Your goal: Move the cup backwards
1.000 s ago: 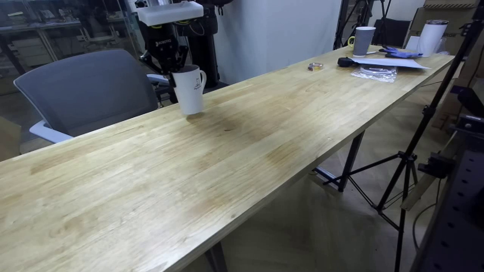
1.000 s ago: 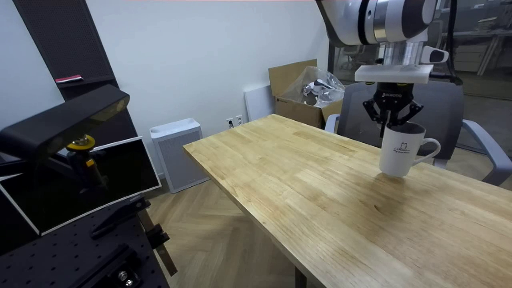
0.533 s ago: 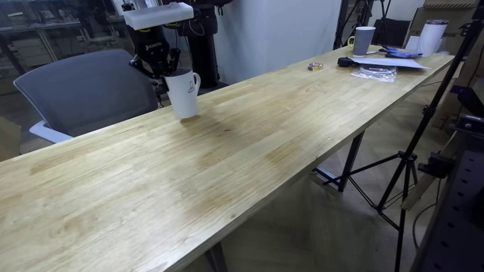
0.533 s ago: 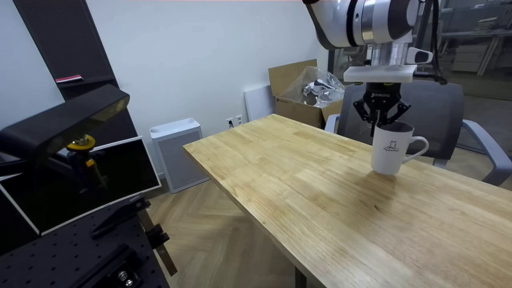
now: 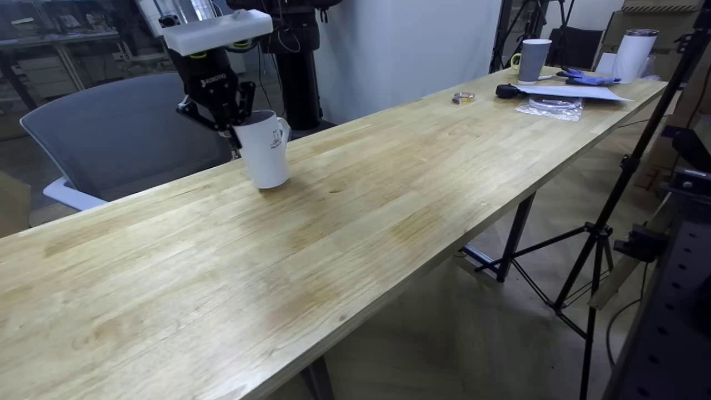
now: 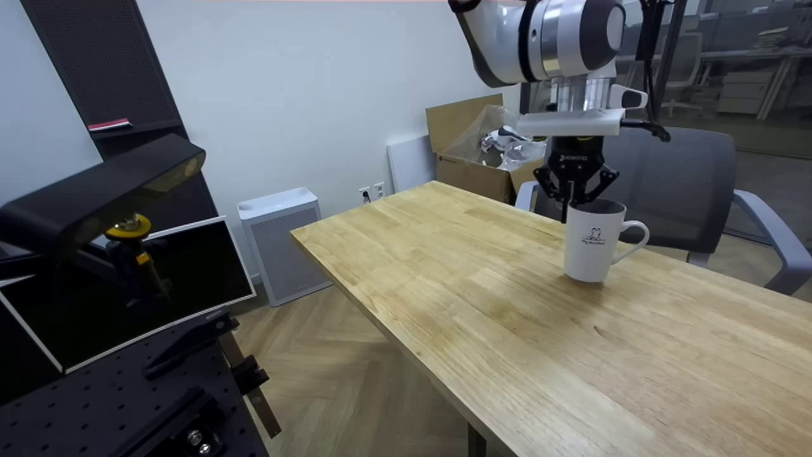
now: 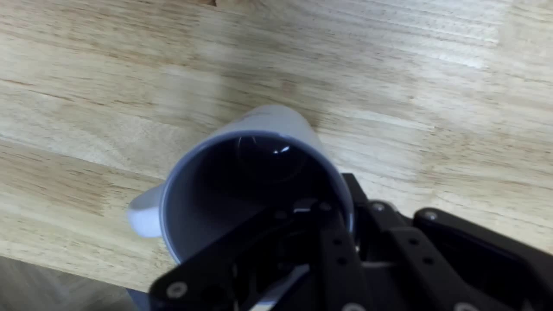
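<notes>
Nearly upright, the cup opens upward, handle right in both exterior views; jaws clamp its wall, one inside; a far box holds plastic.

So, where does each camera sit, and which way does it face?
An exterior view: across the table from the chair, looking down toward the end by the box; arm and gripper show, upper right.
An exterior view: across from the chair, looking along the table toward the paper; gripper and part of the arm show, upper left.
Wrist view: above the gripper, looking down into the cup; the fingers show, lower right.
Both exterior views share cup, gripper, arm, chair and table.
</notes>
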